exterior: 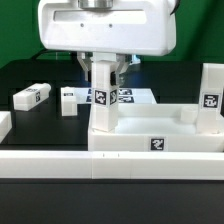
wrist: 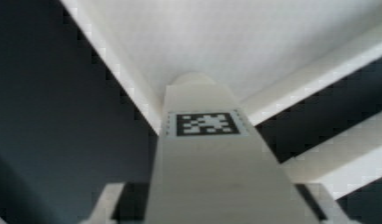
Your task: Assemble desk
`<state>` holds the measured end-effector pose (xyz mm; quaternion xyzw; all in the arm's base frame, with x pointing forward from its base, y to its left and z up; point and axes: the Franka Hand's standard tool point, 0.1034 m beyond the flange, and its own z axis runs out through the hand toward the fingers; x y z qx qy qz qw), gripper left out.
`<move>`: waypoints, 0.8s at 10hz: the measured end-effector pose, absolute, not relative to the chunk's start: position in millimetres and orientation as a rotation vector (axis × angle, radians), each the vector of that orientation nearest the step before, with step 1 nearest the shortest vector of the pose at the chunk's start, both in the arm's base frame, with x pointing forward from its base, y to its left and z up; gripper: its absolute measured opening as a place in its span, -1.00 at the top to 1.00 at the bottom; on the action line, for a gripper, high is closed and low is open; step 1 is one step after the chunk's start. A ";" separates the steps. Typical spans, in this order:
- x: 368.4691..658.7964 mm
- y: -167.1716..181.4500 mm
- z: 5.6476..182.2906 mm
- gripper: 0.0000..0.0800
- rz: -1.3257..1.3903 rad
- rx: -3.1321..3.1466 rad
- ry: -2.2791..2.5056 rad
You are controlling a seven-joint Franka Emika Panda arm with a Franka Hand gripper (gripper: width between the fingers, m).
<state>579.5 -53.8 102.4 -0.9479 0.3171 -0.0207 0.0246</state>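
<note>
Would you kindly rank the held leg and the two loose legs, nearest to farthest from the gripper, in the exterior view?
1. The held leg, centre, clamped in the gripper.
2. The inner loose leg, just to the exterior view's left.
3. The outer loose leg, farther left.

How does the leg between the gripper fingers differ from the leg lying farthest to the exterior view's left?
The middle leg stands upright on the desk top, between the fingers of the gripper. The left leg lies on its side on the black table, untouched. Both are white blocks bearing a square tag.
</note>
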 end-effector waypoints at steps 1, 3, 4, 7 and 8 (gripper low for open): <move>579.7 -55.6 102.0 0.27 -0.071 -2.850 1.158; 579.5 -56.3 101.8 0.27 -0.059 -2.721 1.410; 579.5 -56.7 101.6 0.27 -0.056 -2.677 1.484; 579.5 -56.3 101.4 0.22 -0.053 -2.654 1.522; 579.4 -56.2 101.2 -0.22 -0.054 -2.681 1.476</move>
